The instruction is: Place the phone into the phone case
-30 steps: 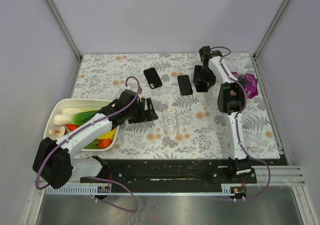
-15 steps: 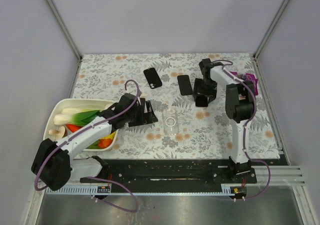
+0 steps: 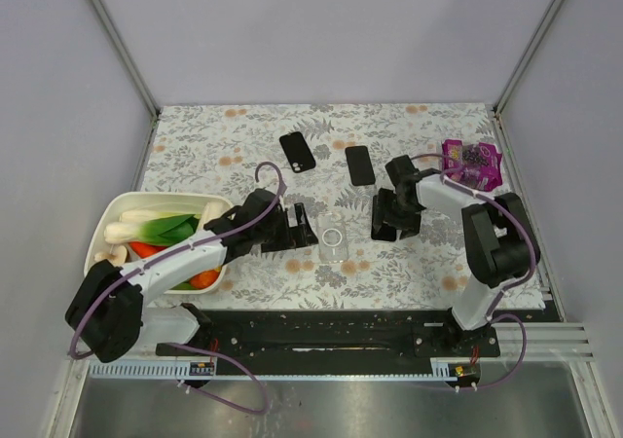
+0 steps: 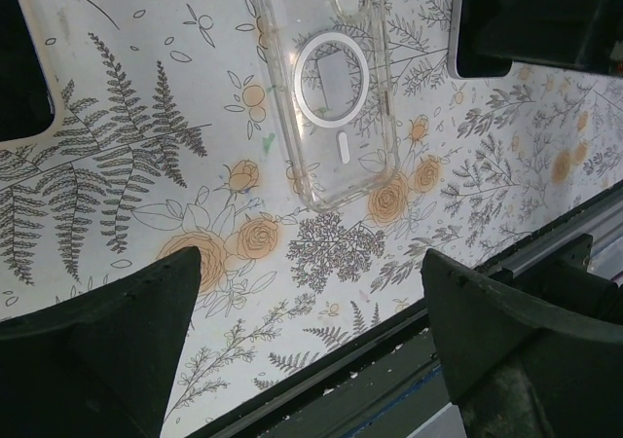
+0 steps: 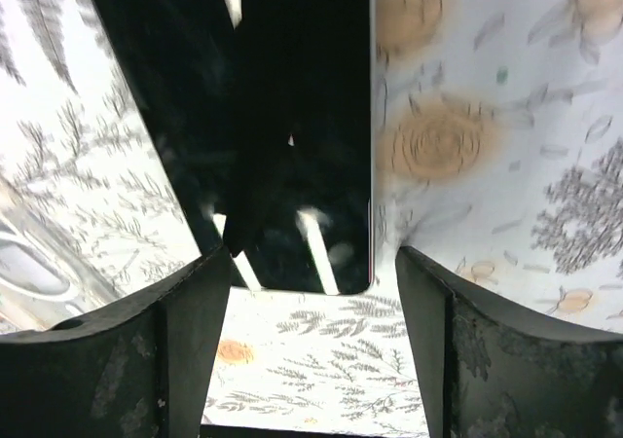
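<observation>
The clear phone case point(image 3: 333, 236) with a white ring lies flat near the table's middle, also in the left wrist view point(image 4: 336, 88). A black phone point(image 3: 359, 164) lies flat behind it. My left gripper point(image 3: 297, 226) hovers open just left of the case, which sits beyond its fingertips point(image 4: 311, 360). My right gripper point(image 3: 386, 219) is low, right of the case and near the phone's front end. In the right wrist view the glossy phone point(image 5: 307, 136) ends between the fingers of the open right gripper point(image 5: 310, 263).
A second black phone-shaped slab point(image 3: 297, 151) lies at the back, left of the phone. A white basket point(image 3: 216, 202) of vegetables stands at the left. A purple packet point(image 3: 472, 163) lies at the back right. The black rail point(image 3: 321, 331) runs along the near edge.
The right arm has swung from the back of the table forward and down, now beside the phone's near end. The left gripper has shifted right, closer to the case. The phone has moved forward with the right gripper; the case has not moved.
</observation>
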Available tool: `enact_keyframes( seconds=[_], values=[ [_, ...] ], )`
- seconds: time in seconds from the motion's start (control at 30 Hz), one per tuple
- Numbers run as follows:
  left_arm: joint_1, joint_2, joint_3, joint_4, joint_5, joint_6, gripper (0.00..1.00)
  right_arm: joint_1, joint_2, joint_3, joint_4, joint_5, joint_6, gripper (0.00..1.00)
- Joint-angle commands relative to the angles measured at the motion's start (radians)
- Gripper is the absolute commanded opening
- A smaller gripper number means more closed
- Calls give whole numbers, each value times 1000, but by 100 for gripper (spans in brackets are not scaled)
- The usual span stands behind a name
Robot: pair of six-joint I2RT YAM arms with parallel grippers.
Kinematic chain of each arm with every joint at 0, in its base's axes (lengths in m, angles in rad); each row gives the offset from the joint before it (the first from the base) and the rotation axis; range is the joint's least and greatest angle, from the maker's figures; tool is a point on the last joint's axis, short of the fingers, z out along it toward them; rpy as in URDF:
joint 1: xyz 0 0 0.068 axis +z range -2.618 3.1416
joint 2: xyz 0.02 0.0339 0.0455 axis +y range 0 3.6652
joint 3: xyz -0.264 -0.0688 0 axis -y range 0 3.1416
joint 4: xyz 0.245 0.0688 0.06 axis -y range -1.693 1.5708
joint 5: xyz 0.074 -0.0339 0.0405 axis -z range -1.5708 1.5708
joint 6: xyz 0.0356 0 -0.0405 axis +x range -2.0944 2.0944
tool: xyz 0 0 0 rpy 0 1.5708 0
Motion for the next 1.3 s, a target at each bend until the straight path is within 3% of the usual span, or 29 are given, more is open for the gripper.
enact_keyframes(
  seconds=[0.0, 0.13, 0.27, 0.4, 0.77, 1.27],
  values=[
    [-7, 27, -4, 63, -14, -17, 98, 44, -99, -159, 117, -8, 84, 44],
    [-7, 56, 12, 65, -17, -17, 98, 65, -156, -222, 164, 24, 118, 71],
    [-12, 80, 33, 53, -22, -10, 98, 65, -191, -206, 184, 100, 138, 90],
    [-12, 82, 45, 25, -43, 1, 98, 65, -192, -151, 189, 169, 162, 100],
    [-12, 106, 65, 8, -59, 15, 98, 65, -21, 29, 161, 261, 190, 100],
    [-12, 146, 81, 16, -51, 20, 98, 84, 48, 64, 124, 308, 190, 99]
  ],
)
